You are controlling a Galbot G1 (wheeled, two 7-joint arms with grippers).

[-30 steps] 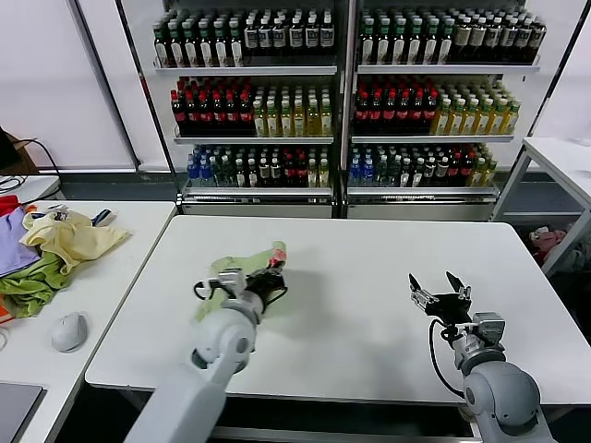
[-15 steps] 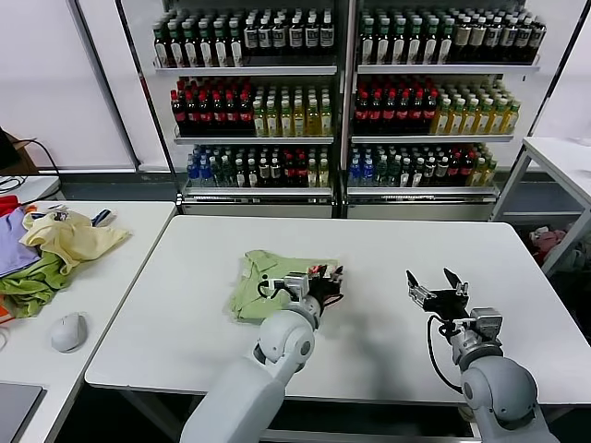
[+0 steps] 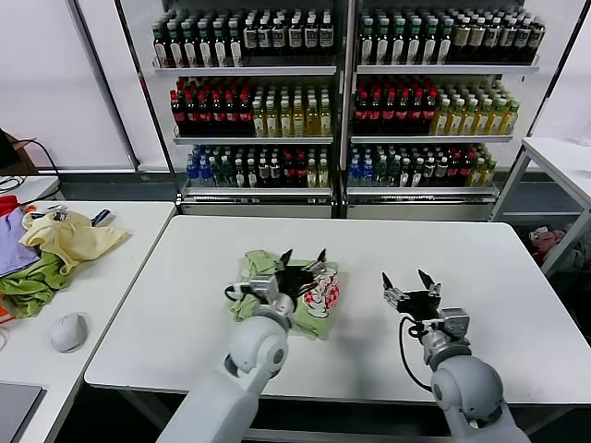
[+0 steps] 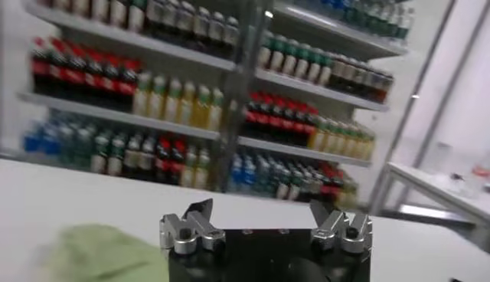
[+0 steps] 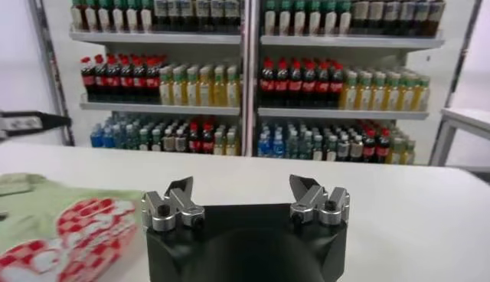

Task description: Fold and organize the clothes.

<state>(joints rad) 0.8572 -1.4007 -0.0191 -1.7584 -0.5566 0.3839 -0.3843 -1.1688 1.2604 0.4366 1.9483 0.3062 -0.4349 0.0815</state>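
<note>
The light green T-shirt [image 3: 263,280] lies folded on the white table [image 3: 369,249], left of centre, its red-and-white graphic [image 3: 323,296] facing up on its right part. My left gripper [image 3: 303,257] is open and empty well above the shirt's middle. My right gripper [image 3: 410,281] is open and empty over bare table, to the right of the shirt. The shirt shows in the left wrist view [image 4: 107,253] as a green blur beside the left gripper [image 4: 264,211]. It also shows in the right wrist view [image 5: 53,226], beside the right gripper [image 5: 243,188].
A side table [image 3: 111,277] on the left holds a pale yellow garment [image 3: 69,235], darker green [image 3: 32,284] and purple [image 3: 14,242] clothes, and a mouse [image 3: 69,330]. Bottle shelves [image 3: 342,92] stand behind. Another table [image 3: 563,157] is at far right.
My left gripper carried the shirt's edge rightward across it, laid the printed part face up and let go. My right gripper moved left toward the shirt.
</note>
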